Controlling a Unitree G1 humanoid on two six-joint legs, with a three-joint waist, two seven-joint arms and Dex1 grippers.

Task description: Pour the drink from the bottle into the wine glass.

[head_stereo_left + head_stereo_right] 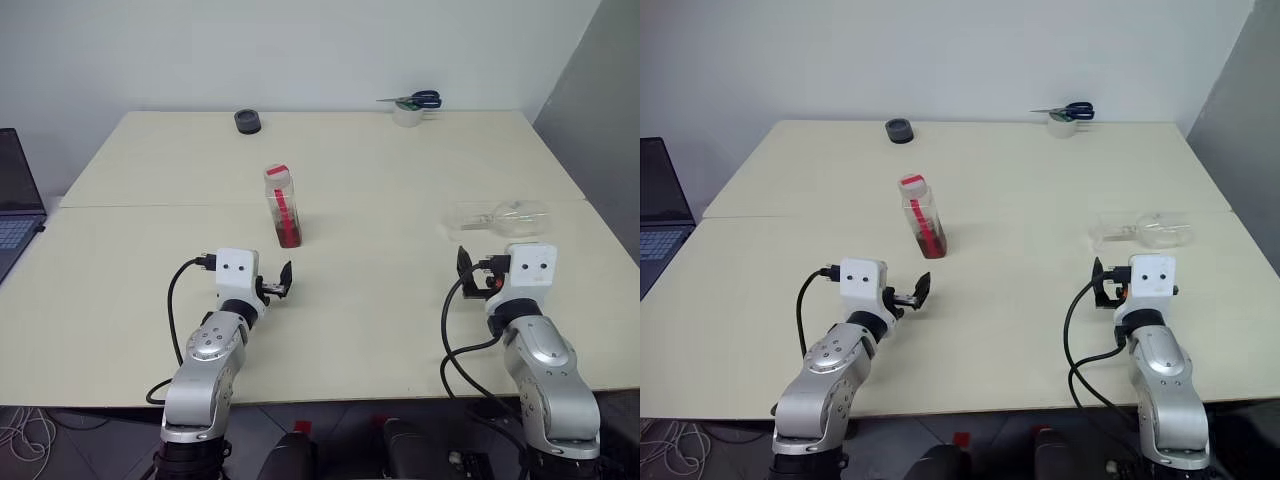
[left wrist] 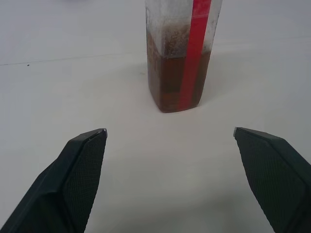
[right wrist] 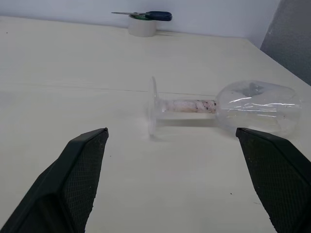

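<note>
On its side lies the clear wine glass [image 3: 228,109].

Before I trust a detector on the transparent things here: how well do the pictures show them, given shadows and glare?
Left eye view: the wine glass, lying on its side, is faint against the pale table; soft shadows. Right wrist view: white highlights outline its bowl and foot clearly. Left wrist view: the bottle is sharp, drink dark; the open left gripper looks softer.
</note>
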